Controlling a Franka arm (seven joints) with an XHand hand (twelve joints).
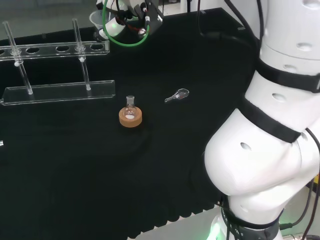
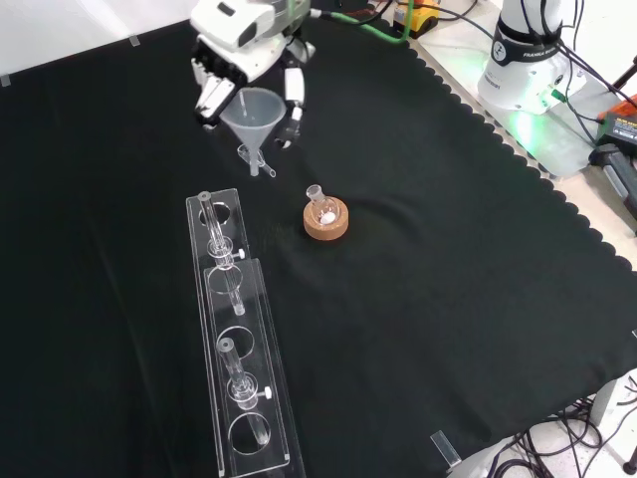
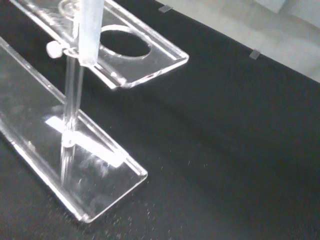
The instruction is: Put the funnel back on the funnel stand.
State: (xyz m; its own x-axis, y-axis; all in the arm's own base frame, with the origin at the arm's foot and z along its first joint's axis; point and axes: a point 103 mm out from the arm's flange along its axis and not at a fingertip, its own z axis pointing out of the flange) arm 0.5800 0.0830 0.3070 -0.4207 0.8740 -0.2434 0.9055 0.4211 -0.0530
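The clear plastic funnel [image 2: 257, 112] hangs in the air with its stem pointing down, held at the rim by the hand [image 2: 237, 45], whose fingers and thumb curl round it. In the front view it is just beyond the far end of the clear acrylic funnel stand [image 2: 261, 418]. In the head view the funnel [image 1: 96, 20] and the hand [image 1: 134, 14] sit at the right end of the stand's top plate [image 1: 47, 50]. The wrist view looks at the stand's end hole [image 3: 125, 43], a post [image 3: 70, 115] and the base plate [image 3: 100, 175].
A small round flask on a cork ring [image 2: 325, 219] stands right of the stand in the front view, also seen mid-cloth in the head view [image 1: 131, 116]. A small clear piece [image 1: 177, 95] lies to the flask's right. The arm's white links [image 1: 270, 125] rise at the right.
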